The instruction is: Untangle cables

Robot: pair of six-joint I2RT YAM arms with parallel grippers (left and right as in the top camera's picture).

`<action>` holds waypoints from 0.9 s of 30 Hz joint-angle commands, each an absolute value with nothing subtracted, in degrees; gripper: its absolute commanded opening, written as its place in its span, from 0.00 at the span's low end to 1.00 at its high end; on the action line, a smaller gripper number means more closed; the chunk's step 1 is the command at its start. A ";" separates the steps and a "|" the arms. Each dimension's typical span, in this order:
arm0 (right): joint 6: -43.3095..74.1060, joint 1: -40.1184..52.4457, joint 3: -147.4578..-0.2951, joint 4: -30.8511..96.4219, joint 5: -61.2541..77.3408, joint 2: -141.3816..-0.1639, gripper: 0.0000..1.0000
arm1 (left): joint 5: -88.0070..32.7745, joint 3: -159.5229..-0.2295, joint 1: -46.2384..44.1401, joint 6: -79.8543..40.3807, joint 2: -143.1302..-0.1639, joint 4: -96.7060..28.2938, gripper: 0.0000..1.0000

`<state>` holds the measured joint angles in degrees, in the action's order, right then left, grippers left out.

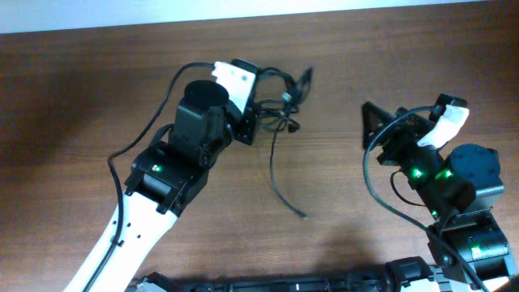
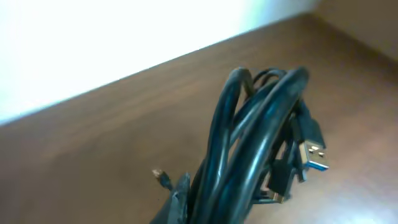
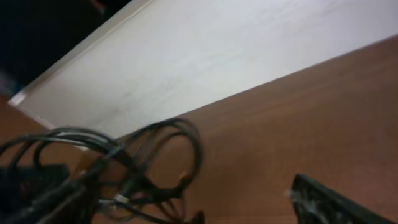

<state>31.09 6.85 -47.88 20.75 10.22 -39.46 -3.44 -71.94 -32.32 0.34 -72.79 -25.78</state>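
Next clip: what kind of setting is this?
Probably a robot test bench, not a home: left arm and right arm at a wood-grain table, black cables, pale wall behind.

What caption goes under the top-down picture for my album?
Left claw grips a tangle of thin black cables; right claw stands open beside it.

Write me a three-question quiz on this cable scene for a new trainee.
1. True or false: the right hand is open and empty.
2. Which hand grips the cables? A) left hand B) right hand C) neither
3. Fill in: in the left wrist view, the USB plug has a ___ insert.

Key: 1 true; 2 A; 3 blue.
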 commanded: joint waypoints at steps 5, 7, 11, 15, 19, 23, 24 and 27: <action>29.36 6.68 -48.97 16.88 22.96 -38.98 0.99 | -23.40 -72.10 -32.47 13.82 -71.44 -18.74 0.00; 29.36 6.68 -48.97 17.12 22.94 -39.13 0.99 | -23.40 -72.10 -32.47 14.90 -71.42 -18.44 0.00; 29.36 6.68 -48.97 19.40 22.92 -41.17 0.99 | -28.23 -72.10 -32.47 14.90 -71.42 -14.35 0.00; 29.34 6.68 -48.97 22.63 22.92 -44.51 0.99 | -29.56 -72.10 -32.45 14.87 -71.42 -10.28 0.00; 29.36 6.74 -48.97 25.04 23.33 -46.76 0.99 | -24.01 -72.10 -32.45 12.05 -71.42 -3.57 0.00; 28.84 6.72 -48.97 27.62 23.77 -47.37 0.99 | -21.34 -72.10 -32.45 7.07 -71.42 4.23 0.00; 28.71 6.72 -48.97 27.92 23.77 -47.37 0.99 | -20.97 -72.10 -32.45 6.63 -71.42 6.42 0.00; 28.71 6.72 -48.97 27.92 23.77 -47.37 0.99 | -18.33 -72.10 -32.45 5.15 -71.13 10.20 0.00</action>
